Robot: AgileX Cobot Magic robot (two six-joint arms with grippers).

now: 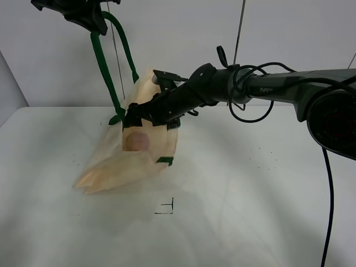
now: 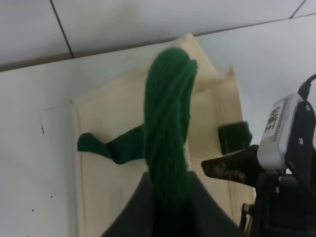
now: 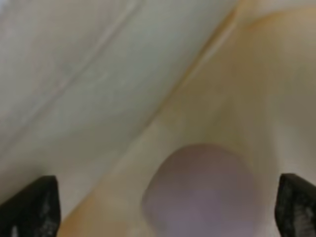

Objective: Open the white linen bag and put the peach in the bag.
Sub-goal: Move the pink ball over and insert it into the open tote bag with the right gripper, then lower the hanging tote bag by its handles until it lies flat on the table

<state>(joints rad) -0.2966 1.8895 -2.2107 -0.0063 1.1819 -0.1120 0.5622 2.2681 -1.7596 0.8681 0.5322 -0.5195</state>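
Above the white tabletop (image 1: 250, 194), the peach (image 3: 202, 192) lies inside the bag (image 1: 122, 167), between the right fingers (image 3: 42, 202), which are spread wide and clear of it. The left fingers (image 2: 129, 218) clamp the green handle (image 2: 168, 123), lifting the mouth. The right arm should back straight out without snagging the cloth.

A big cream cloth bag (image 1: 119, 167) with dark green straps (image 1: 105, 67) lay partly on the white table (image 1: 250, 194), and its top was lifted off it. The left gripper (image 1: 95, 23), high in the top left corner, held one strap, which ran straight up from the bag. The black right arm (image 1: 250, 86) reached in from the right, with the right gripper (image 1: 135, 119) at the bag's open mouth. A small round pinkish peach (image 1: 137, 141) sat inside the bag, just below that gripper. A small black corner mark (image 1: 167, 209) was on the table nearby.
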